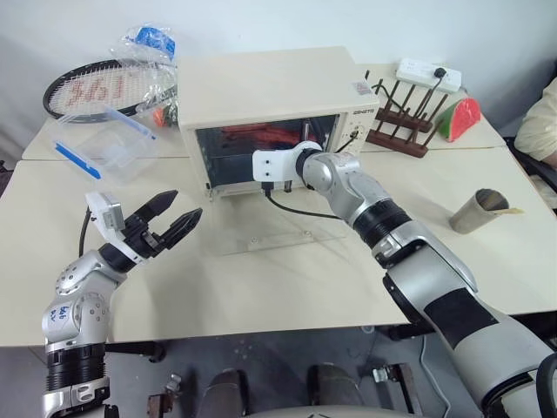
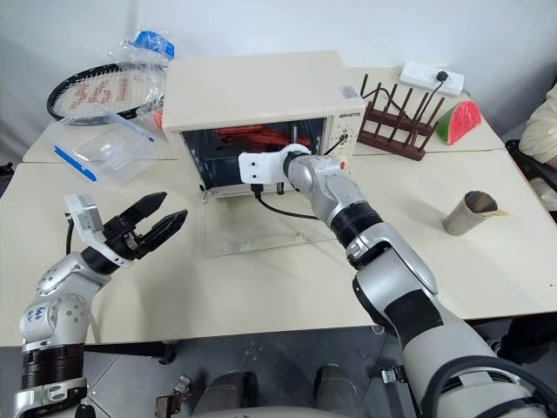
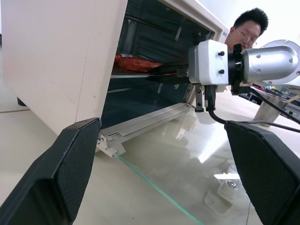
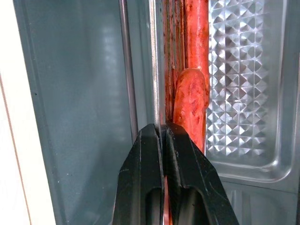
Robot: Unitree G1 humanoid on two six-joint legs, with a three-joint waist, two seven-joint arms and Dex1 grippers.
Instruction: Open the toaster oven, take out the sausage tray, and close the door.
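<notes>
The cream toaster oven (image 1: 261, 87) stands at the back of the table. Its glass door (image 1: 270, 228) lies folded down flat in front of it. Inside, the silvery sausage tray (image 4: 243, 93) sits on a rail with reddish sausages (image 4: 192, 98) on it. My right gripper (image 4: 163, 133) reaches into the oven mouth and is shut on the tray's thin front rim. My left gripper (image 1: 185, 206) hangs open to the left of the door, above the table and apart from the oven, with nothing in it.
A clear plastic box with blue clips (image 1: 100, 144) and a racket (image 1: 96, 87) lie at the back left. A wooden rack (image 1: 405, 113), a power strip (image 1: 426, 74) and a watermelon slice (image 1: 457, 117) are at the back right. A cup (image 1: 479, 212) lies at the right, near a person (image 1: 540, 122).
</notes>
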